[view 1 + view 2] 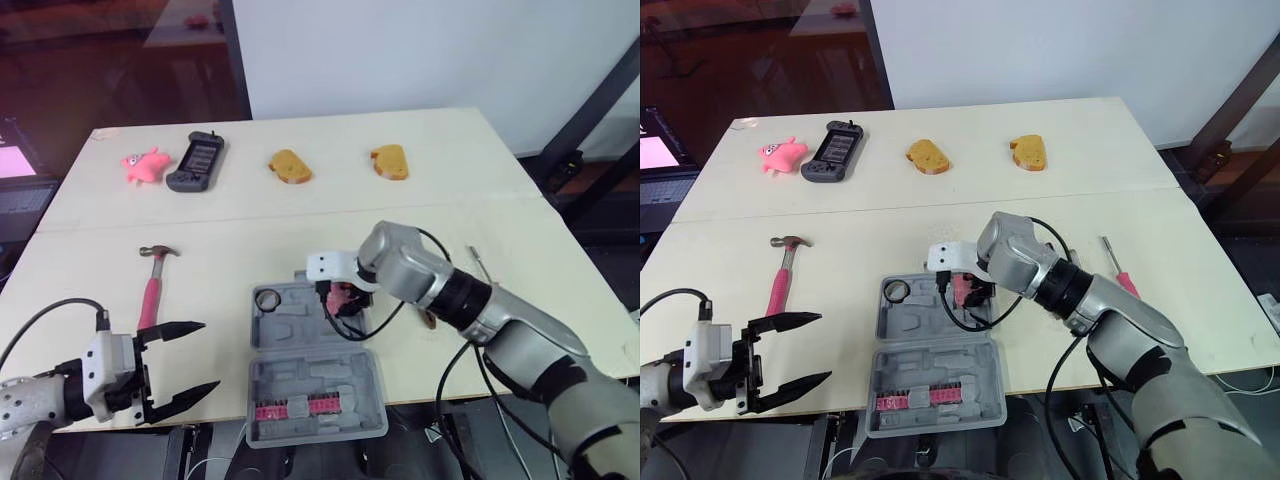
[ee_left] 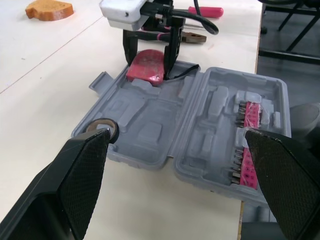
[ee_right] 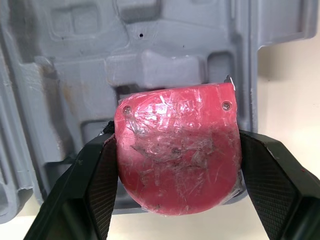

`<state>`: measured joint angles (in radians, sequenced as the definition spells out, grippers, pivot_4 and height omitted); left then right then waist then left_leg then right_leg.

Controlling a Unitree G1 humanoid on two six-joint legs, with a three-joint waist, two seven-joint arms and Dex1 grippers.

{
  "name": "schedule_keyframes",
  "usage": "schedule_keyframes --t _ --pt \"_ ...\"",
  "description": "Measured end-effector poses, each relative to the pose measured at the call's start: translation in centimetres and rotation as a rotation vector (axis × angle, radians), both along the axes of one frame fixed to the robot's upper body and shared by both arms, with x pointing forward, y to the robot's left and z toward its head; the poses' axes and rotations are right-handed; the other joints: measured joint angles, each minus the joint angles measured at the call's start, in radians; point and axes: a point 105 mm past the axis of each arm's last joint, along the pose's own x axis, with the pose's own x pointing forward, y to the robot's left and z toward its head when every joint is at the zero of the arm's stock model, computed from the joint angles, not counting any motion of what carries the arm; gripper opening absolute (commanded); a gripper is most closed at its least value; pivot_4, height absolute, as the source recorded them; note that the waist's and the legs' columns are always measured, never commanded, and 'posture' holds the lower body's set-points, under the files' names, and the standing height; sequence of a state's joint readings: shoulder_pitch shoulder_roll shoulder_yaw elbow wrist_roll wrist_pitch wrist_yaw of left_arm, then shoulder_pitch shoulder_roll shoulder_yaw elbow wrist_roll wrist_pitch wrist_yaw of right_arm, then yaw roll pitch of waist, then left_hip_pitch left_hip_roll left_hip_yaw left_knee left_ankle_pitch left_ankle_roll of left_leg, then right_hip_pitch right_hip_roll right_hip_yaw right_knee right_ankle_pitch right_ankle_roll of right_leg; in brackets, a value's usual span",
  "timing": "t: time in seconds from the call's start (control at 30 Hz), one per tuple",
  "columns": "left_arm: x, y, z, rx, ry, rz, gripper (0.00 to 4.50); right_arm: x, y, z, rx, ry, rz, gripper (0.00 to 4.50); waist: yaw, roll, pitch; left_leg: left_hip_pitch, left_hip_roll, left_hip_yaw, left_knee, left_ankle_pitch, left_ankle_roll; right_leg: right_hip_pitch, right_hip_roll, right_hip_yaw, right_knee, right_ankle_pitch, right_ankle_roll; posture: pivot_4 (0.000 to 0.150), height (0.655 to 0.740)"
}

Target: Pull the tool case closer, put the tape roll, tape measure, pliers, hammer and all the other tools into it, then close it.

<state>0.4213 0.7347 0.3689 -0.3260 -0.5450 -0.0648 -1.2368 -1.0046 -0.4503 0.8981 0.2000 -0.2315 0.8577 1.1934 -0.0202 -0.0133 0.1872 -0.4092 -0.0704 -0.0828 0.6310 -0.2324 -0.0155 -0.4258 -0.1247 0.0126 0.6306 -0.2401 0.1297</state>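
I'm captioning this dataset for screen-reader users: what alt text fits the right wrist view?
The right gripper clamps a scuffed red tape measure between its two black fingers, holding it over the moulded recesses of the open grey tool case. A strip of pale table shows beside the case.

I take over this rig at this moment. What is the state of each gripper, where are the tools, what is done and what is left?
Left gripper: open, holding nothing, by the table's near edge, left of the tool case.
Right gripper: shut on the tape measure, low over the case's far half, not released.
Done: case lies open near the robot; tape roll sits in its corner.
Left: release the tape measure; pack hammer, pliers and screwdriver, all on the table; close the case.
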Motion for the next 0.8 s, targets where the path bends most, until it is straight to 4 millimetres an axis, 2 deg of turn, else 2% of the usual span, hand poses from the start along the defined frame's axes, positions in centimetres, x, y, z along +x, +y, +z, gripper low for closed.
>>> schedule_keyframes --t 0.23,0.3,0.33,0.47,0.67,0.8 --pt "0.1 0.0 0.0 -0.001 0.004 0.001 4.5 0.0 0.2 -0.1 0.001 -0.01 0.005 3.06 0.0 0.0 0.0 0.0 0.0 0.0 0.0 0.0 0.0 0.0 0.0 0.0 0.0 0.0 0.0 0.15 0.74" --pt "0.1 0.0 0.0 -0.001 0.002 0.0 4.5 0.0 0.2 -0.1 0.0 -0.015 0.006 4.08 0.0 0.0 0.0 0.0 0.0 0.0 0.0 0.0 0.0 0.0 0.0 0.0 0.0 0.0 0.0 0.15 0.74" --pt "0.2 0.0 0.1 -0.001 0.001 -0.001 4.5 -0.1 0.2 -0.1 0.001 -0.015 0.008 4.44 0.0 0.0 0.0 0.0 0.0 0.0 0.0 0.0 0.0 0.0 0.0 0.0 0.0 0.0 0.0 0.15 0.74" --pt "0.4 -0.1 0.3 -0.002 -0.012 -0.006 4.5 -0.1 0.0 0.4 -0.006 -0.046 0.019 4.48 0.001 0.0 0.0 0.0 0.0 0.0 0.0 0.0 0.0 0.0 0.0 0.0 0.0 0.0 0.0 0.15 0.74" --pt "0.5 0.0 0.3 -0.003 -0.011 -0.008 4.5 -0.5 -0.4 4.2 0.052 -0.103 0.019 4.48 0.002 0.0 0.0 0.0 0.0 -0.001 0.0 0.0 0.0 0.0 0.0 0.0 0.0 0.0 0.0 0.15 0.74" --pt "0.8 0.0 0.4 -0.005 -0.018 -0.013 4.5 -0.9 -0.1 6.2 0.157 -0.122 0.029 4.48 0.003 0.0 0.0 0.0 0.0 0.0 0.0 0.0 0.0 0.0 0.0 0.0 0.0 0.0 0.0 0.15 0.74"
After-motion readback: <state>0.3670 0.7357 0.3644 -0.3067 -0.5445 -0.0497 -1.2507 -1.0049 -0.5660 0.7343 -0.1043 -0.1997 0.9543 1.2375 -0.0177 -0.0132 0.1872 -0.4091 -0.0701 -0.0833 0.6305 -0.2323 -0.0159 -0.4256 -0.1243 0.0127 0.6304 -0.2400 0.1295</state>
